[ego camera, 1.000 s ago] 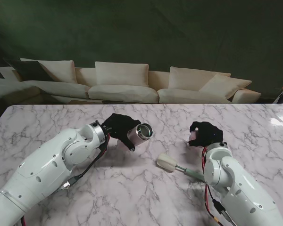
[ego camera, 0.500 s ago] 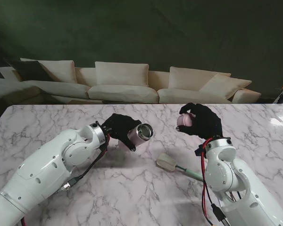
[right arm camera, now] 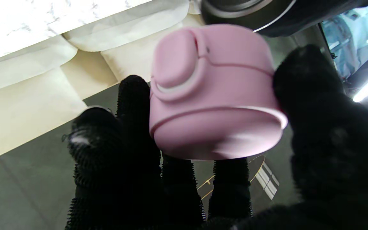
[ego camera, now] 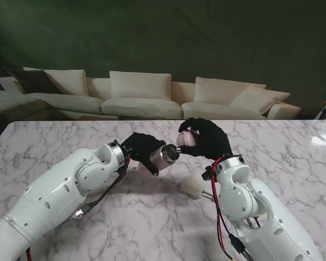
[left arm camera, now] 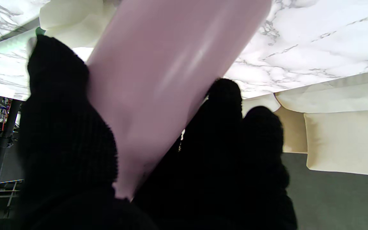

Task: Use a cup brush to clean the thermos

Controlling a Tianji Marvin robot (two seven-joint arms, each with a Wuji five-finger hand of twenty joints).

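My left hand (ego camera: 140,148) is shut on the pink thermos (ego camera: 163,155), held tilted above the table with its steel mouth turned toward the right hand. In the left wrist view the pink thermos body (left arm camera: 171,80) runs between my black gloved fingers (left arm camera: 65,127). My right hand (ego camera: 205,138) is shut on the pink thermos lid (ego camera: 186,139), held in the air right beside the thermos mouth. The lid (right arm camera: 209,95) fills the right wrist view, with the steel mouth rim (right arm camera: 235,12) just past it. The cup brush (ego camera: 194,188), cream sponge head and pale green handle, lies on the marble table (ego camera: 293,152) beside my right forearm.
A cream sofa (ego camera: 141,95) stands beyond the table's far edge. My right forearm (ego camera: 244,212) hides most of the brush handle. The brush handle (left arm camera: 14,41) also shows in the left wrist view.
My right hand has lifted off the table with the lid and swung left, up to the thermos mouth. The left hand has kept the thermos nearly still. The brush has not moved.
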